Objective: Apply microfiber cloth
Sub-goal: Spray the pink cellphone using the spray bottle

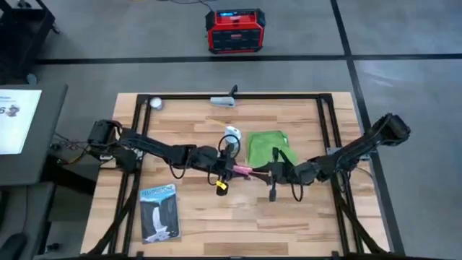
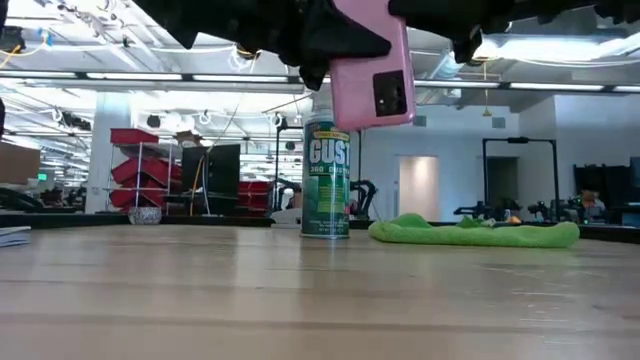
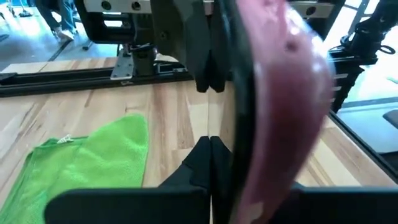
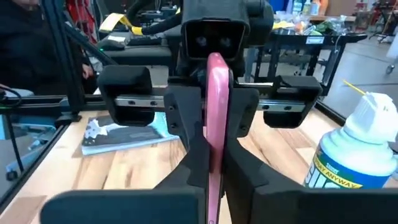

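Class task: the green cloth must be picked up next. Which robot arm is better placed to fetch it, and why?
Probably the right. Both grippers, left and right, clamp the pink phone above the table. The microfiber cloth lies on the right arm's side, beside its gripper, untouched.

Overhead looks straight down, low looks level; both share the table (image 1: 289,217).

A green-labelled spray can with a white cap (image 2: 325,178) stands upright on the light wooden bench (image 1: 216,217). A blue-grey printed booklet (image 1: 159,211) lies flat near one corner. A small white ball (image 1: 155,103) rests at the far edge. A red-and-black box (image 1: 232,31) sits on the floor beyond.
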Motion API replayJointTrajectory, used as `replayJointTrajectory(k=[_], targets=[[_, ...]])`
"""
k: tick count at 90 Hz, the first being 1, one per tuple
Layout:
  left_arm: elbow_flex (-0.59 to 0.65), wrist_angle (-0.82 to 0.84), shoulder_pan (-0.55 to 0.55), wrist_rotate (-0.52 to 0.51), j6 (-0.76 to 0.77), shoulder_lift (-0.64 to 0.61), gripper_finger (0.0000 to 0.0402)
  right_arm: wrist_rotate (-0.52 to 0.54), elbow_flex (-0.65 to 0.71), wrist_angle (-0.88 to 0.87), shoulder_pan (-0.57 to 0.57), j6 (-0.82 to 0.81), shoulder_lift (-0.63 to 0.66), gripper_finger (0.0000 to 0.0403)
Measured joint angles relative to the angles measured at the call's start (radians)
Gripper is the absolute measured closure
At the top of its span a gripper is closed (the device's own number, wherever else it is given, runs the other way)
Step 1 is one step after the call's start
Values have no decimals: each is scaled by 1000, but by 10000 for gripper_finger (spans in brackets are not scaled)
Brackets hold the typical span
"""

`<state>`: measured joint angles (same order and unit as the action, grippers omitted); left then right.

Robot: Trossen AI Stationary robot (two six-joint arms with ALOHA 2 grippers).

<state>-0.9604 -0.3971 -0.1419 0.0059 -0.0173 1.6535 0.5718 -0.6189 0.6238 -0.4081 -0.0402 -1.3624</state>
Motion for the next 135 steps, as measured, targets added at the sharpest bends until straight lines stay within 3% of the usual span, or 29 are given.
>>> replayJointTrajectory(k=[23, 47, 55, 62, 73, 77, 135], targets=[[0, 14, -3, 2, 3, 0, 401, -22, -1, -37, 3, -46, 2, 392], [-1, -2, -5, 0, 2, 2, 401, -75, -2, -66, 39, -129, 0, 259], [-1, -2, -5, 16, 2, 2, 401, -75, -2, -66, 44, -135, 0, 237], [-1, 0, -5, 15, 3, 2, 401, -73, -2, -65, 45, -125, 0, 257], [-2, -4, -3, 1, 6, 2, 401, -62, -2, -58, 44, -81, 0, 365], [-2, -5, -2, 2, 6, 2, 401, -58, 0, -48, 42, -57, 0, 382], [-3, -3, -3, 8, 34, 0, 391, 27, 1, -50, 21, -34, 0, 389]])
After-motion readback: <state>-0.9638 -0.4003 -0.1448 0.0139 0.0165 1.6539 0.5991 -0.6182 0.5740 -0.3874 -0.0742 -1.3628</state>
